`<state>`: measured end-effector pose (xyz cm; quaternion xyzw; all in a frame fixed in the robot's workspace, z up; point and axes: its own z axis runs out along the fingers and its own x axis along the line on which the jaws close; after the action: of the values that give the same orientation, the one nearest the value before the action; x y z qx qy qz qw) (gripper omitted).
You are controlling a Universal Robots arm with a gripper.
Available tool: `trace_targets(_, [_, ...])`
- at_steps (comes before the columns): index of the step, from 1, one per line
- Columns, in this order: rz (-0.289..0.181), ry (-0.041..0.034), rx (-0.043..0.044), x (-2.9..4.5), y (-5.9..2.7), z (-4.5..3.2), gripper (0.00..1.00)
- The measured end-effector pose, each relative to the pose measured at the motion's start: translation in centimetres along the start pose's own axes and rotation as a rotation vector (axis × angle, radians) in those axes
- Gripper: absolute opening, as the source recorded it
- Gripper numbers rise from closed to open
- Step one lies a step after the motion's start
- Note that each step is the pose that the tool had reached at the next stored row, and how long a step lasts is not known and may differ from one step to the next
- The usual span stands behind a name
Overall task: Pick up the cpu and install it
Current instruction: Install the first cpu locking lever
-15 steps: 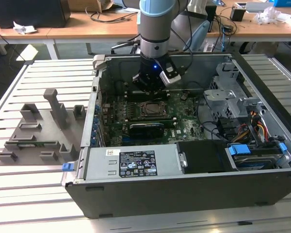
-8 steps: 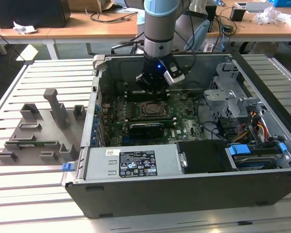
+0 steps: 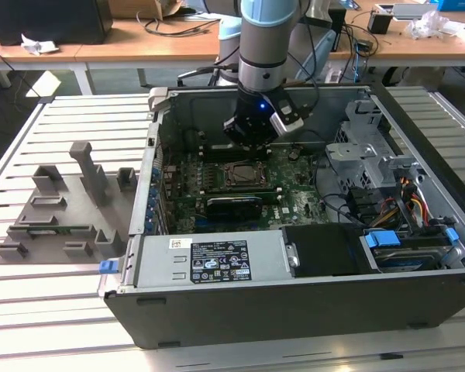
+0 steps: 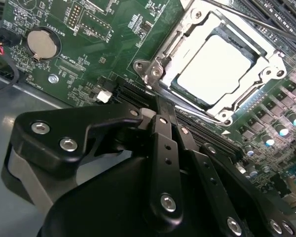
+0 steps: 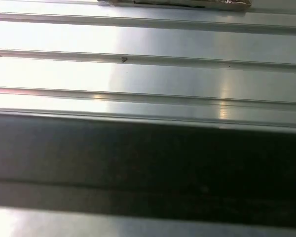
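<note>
The cpu (image 4: 213, 69) sits in its socket: light, stiff, fragile, best held by its edges. The hand (image 4: 163, 116) seems closed and empty.

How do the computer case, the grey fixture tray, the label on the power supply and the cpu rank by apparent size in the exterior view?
Largest to smallest as they look:
1. computer case
2. grey fixture tray
3. power supply label
4. cpu, sitting in the socket frame under the tool

The label lies nearer the camera than the cpu, which may widen that gap.
</note>
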<state>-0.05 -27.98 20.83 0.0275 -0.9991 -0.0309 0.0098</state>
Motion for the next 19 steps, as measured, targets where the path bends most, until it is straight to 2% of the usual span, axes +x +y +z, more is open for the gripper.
trace_targets(8, [-0.003,0.0055,0.0004,-0.48,0.06,0.20,0.11])
trace_targets(9, [-0.003,0.0074,0.0042,-0.50,-0.33,0.32,0.11])
trace_targets(10, [-0.001,0.0161,0.0521,-0.55,-0.60,0.92,0.11])
trace_targets(11, [-0.002,0.0172,0.0209,-0.43,-0.78,0.71,0.11])
trace_targets(12, [-0.003,0.0136,-0.0209,-0.52,-0.64,0.92,0.11])
trace_targets(14, [-0.004,0.0114,-0.0501,-0.51,-0.65,0.90,0.11])
trace_targets(16, [-0.004,0.0111,-0.0628,-0.49,-0.69,0.87,0.11])
trace_targets(19, [-0.004,0.0084,-0.0678,-0.57,-0.54,0.81,0.11])
